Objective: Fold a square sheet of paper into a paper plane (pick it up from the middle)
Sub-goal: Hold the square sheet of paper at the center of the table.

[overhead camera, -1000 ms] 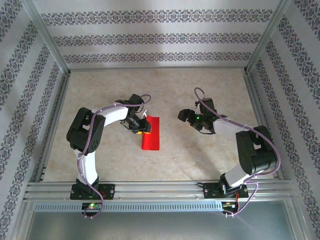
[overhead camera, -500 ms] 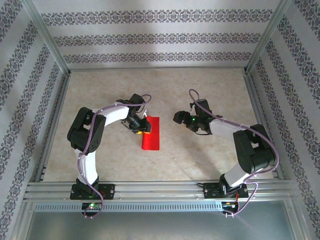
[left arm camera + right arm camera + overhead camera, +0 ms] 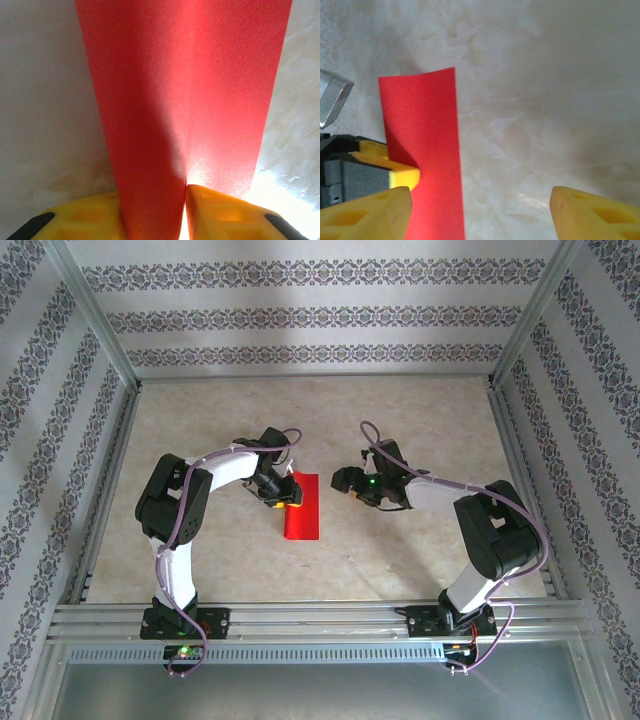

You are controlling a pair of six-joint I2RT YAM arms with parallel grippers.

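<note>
Left jaws are part open on the paper point(image 3: 302, 512), straddling its left edge. It's a narrow red strip on the bench point(image 3: 420, 410), about midway between my two arms. Right jaws are wide apart, hovering just off the paper's right side, not touching.

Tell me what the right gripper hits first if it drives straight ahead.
Likely the bare table: the right gripper is open and aimed just beside the red sheet, whose edge one finger might clip. Depth is unclear.

one paper sheet point(image 3: 302, 510), two pincers point(image 3: 284, 497) point(image 3: 341, 480)
</note>
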